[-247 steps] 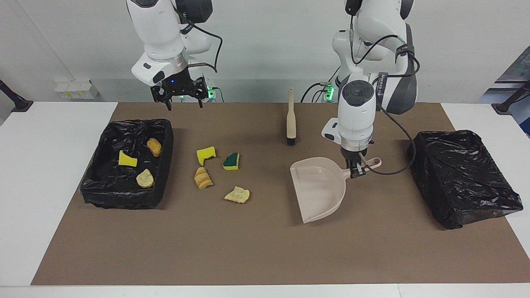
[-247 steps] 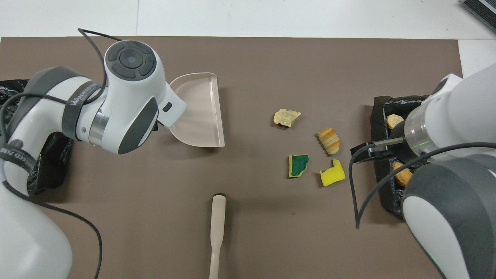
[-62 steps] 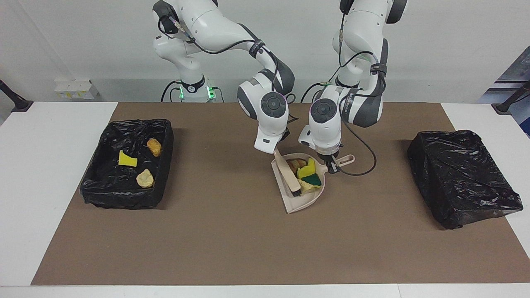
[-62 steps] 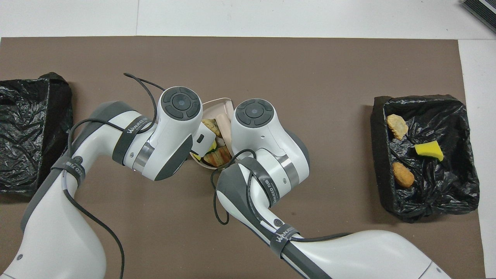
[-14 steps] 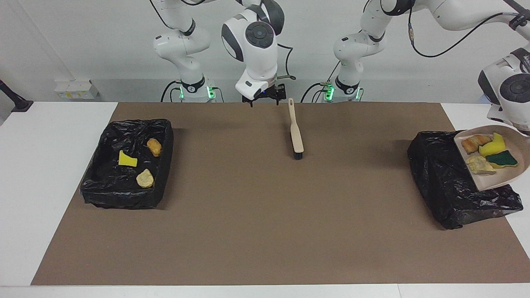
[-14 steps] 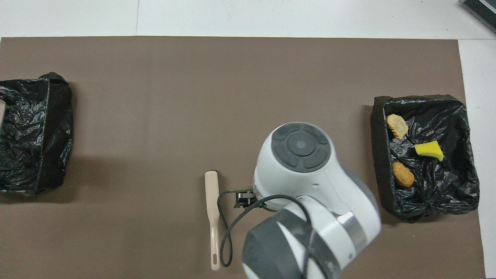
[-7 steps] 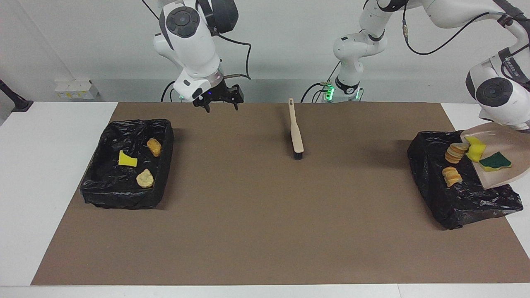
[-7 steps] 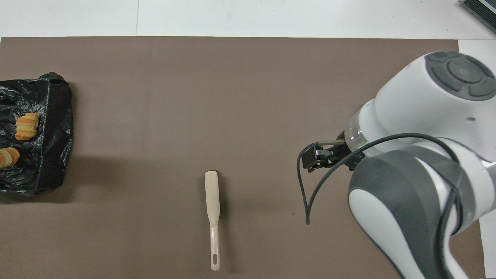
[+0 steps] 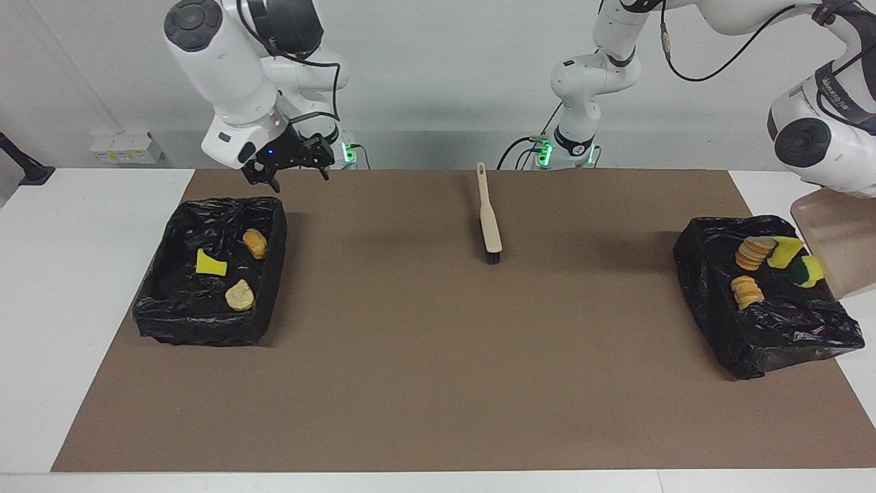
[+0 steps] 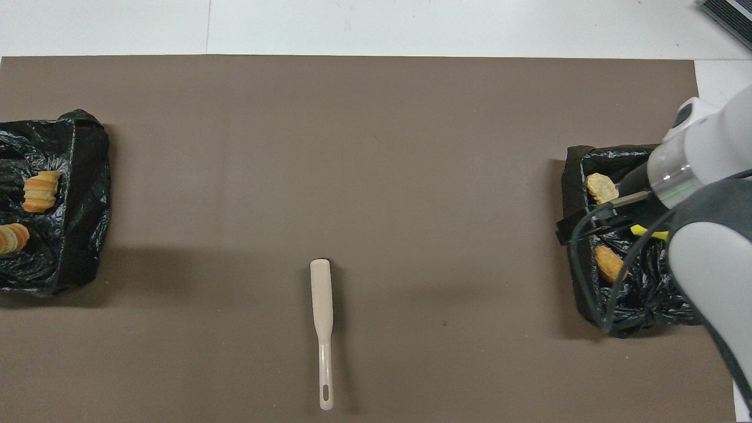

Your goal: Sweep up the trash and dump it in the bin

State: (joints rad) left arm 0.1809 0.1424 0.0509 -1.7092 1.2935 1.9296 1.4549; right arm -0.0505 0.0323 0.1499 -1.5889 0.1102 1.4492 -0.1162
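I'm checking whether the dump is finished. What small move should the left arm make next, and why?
Probably right the dustpan and lift it away from the bin. It hangs steeply tipped over the bin and looks empty; two bread pieces, a yellow sponge and the green-topped sponge already lie on the black liner. The brush lies on the mat.

The left gripper lies outside both views; only part of the tilted dustpan shows at the facing view's edge. In the overhead view the right arm covers part of the bin and its yellow sponge, and the other bin is cut off.
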